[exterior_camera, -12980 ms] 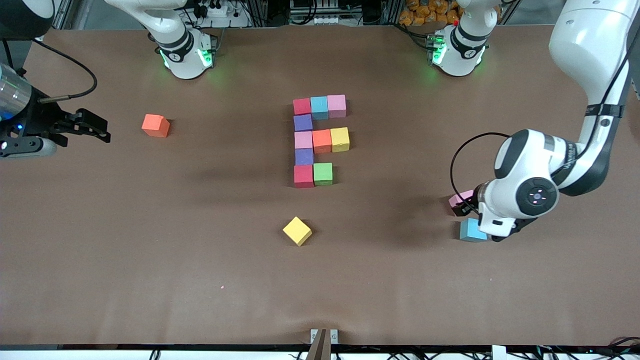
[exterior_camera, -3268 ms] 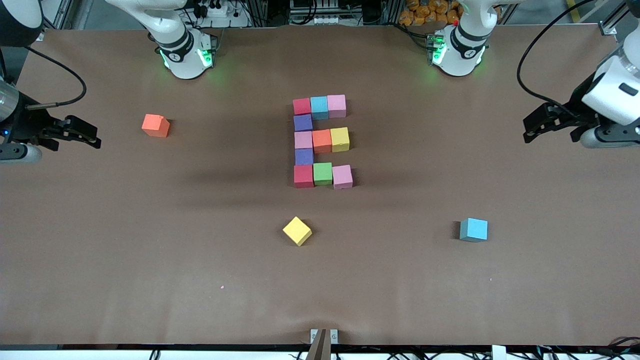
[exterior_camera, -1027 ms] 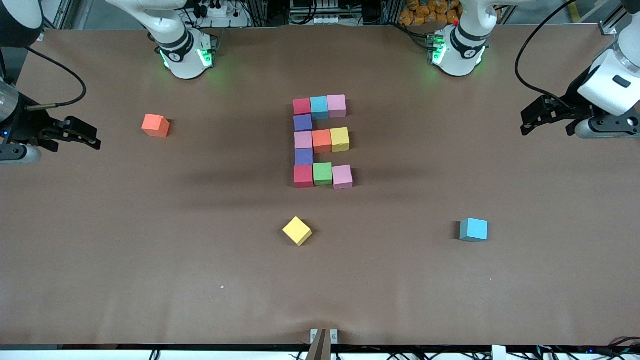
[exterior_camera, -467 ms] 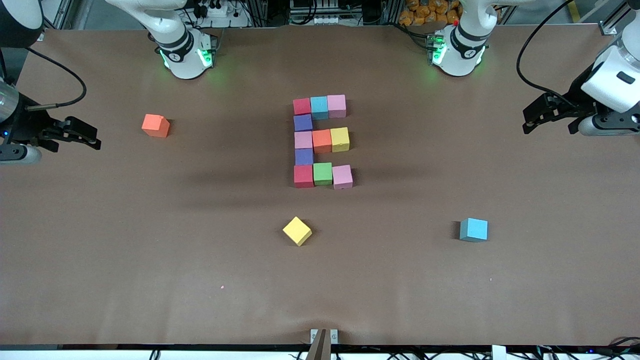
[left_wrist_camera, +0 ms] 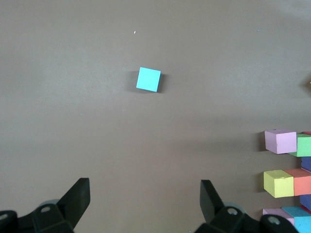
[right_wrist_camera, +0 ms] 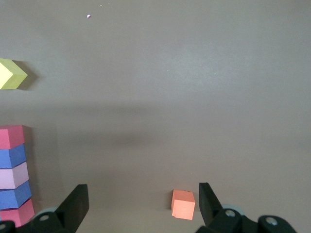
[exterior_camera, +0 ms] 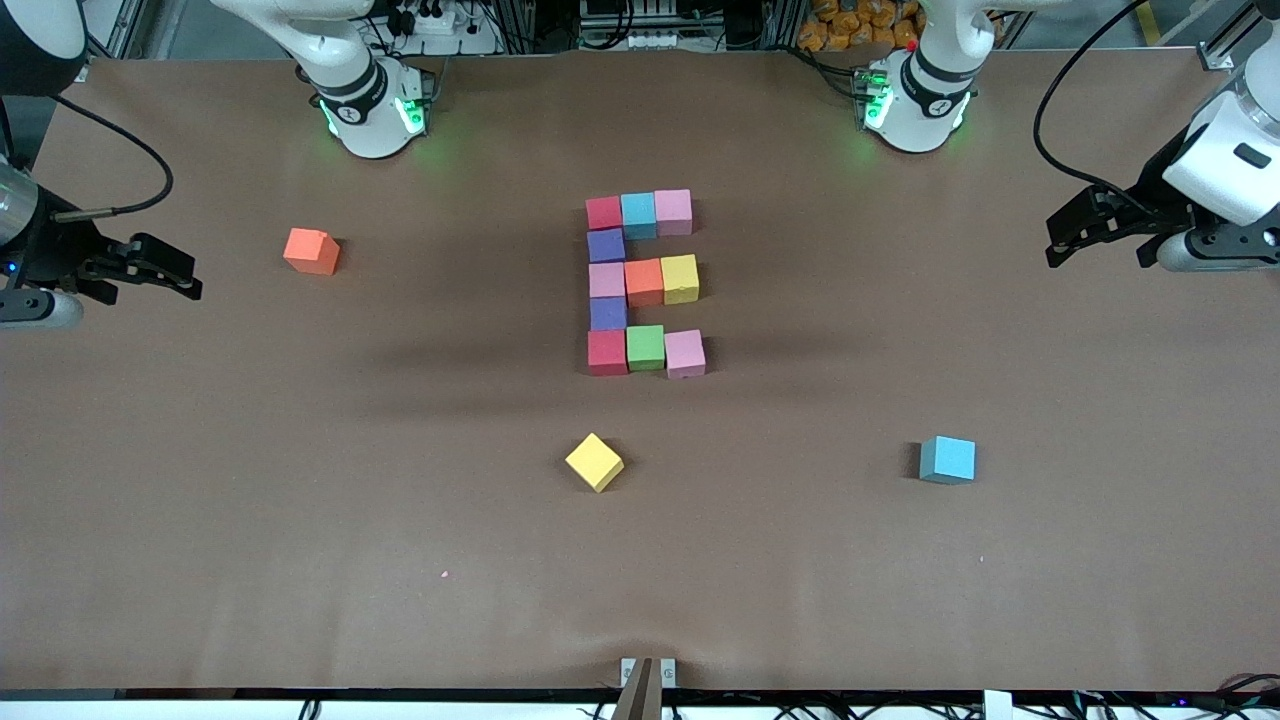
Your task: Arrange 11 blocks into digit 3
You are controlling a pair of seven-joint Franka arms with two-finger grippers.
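Note:
The digit 3 (exterior_camera: 644, 282) lies at mid-table: a column of red, purple, pink, purple and red blocks, with three bars running toward the left arm's end. The bar nearest the front camera ends in a pink block (exterior_camera: 685, 353) (left_wrist_camera: 280, 141) beside a green one (exterior_camera: 645, 347). Three loose blocks lie apart: orange (exterior_camera: 311, 251) (right_wrist_camera: 183, 204), yellow (exterior_camera: 594, 462) (right_wrist_camera: 12, 74) and teal (exterior_camera: 947, 460) (left_wrist_camera: 148, 79). My left gripper (exterior_camera: 1066, 240) (left_wrist_camera: 145, 199) hangs open and empty over its end of the table. My right gripper (exterior_camera: 180, 272) (right_wrist_camera: 143, 201) waits open and empty over its own end, the orange block beneath it.
Both arm bases (exterior_camera: 368, 105) (exterior_camera: 915, 100) stand at the table edge farthest from the front camera. A small metal bracket (exterior_camera: 647, 672) sits at the edge nearest that camera. Brown tabletop (exterior_camera: 300, 500) surrounds the figure.
The left gripper set the pink block beside the green one and withdrew to its end of the table, where it has barely shifted over the last second. The right arm has stayed still.

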